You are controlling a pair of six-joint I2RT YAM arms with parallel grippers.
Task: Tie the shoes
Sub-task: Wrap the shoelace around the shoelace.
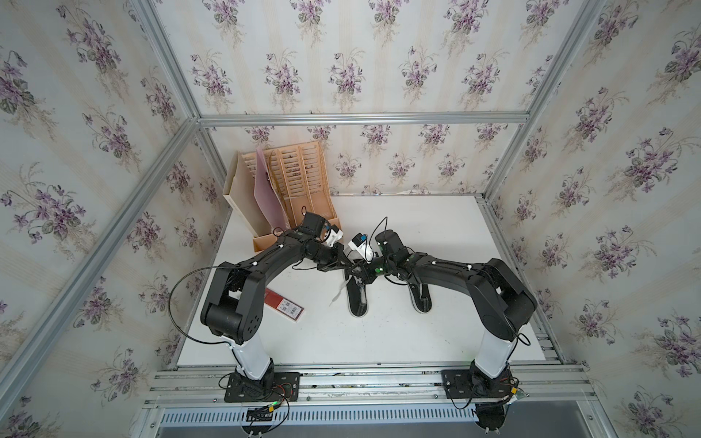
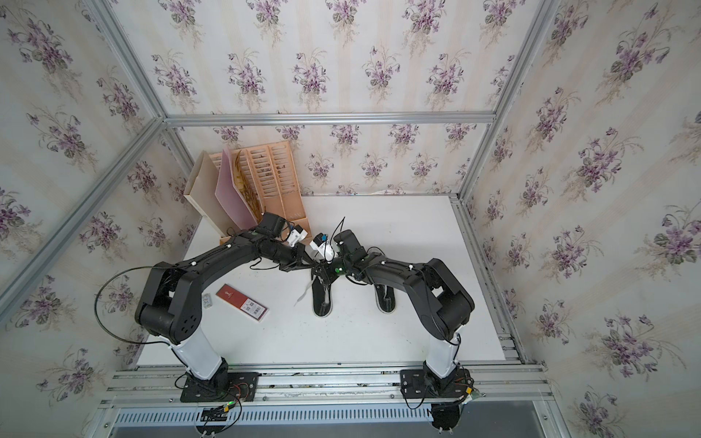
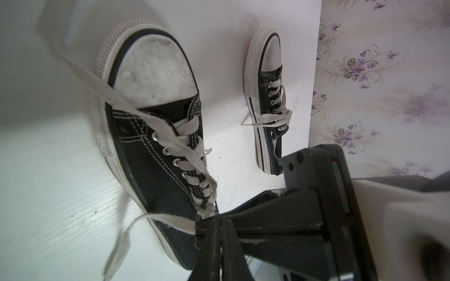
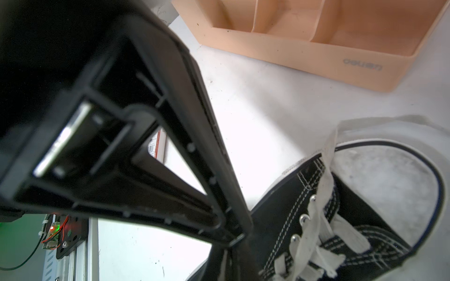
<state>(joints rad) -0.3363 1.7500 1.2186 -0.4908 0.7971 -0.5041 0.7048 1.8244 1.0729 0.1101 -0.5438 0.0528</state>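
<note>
Two shoes, toes beneath arms

Left shoe sits mid-scene on the white tabletop, heel near, scuffed white toe cap pointing far. It's black canvas with white stitching, and it's untied. One flat lace strays out past the toe, and a loose lace trails off its left side. Right shoe stands parallel, a gap away, its laces bunched across the eyelets.
</note>
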